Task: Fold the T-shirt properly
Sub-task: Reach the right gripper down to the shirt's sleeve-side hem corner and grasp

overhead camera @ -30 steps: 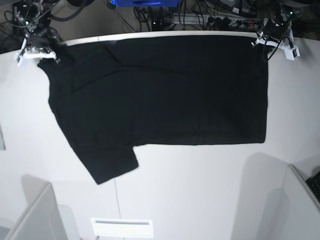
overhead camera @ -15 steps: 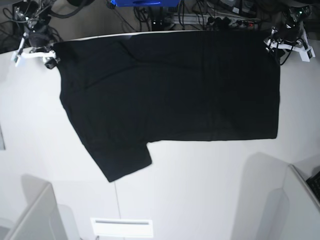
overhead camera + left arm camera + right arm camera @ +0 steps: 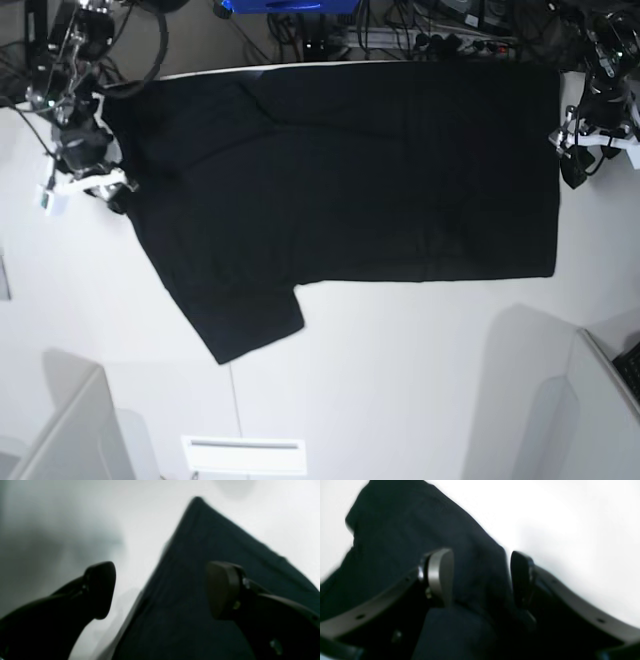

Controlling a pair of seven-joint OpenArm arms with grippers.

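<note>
Both grippers have just let go of the T-shirt (image 3: pixel 340 180).

It lies flat on the table (image 3: pixel 400 380), one sleeve nearest. Farther back, left gripper (image 3: pixel 572 160) and right gripper (image 3: pixel 92 180), jaws wide and empty, flank its edges; folding can begin.

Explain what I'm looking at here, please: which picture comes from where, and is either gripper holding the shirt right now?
The wide picture looks down on a white table from above. A black T-shirt lies spread flat on it. Two robot arms work at the far corners: the left gripper on that picture's right, the right gripper on its left. The other two pictures come from cameras on the wrists. Each looks out between its own gripper's fingers. Both show the jaws apart with the shirt lying below, so neither appears to hold it. Both are blurred.
</note>
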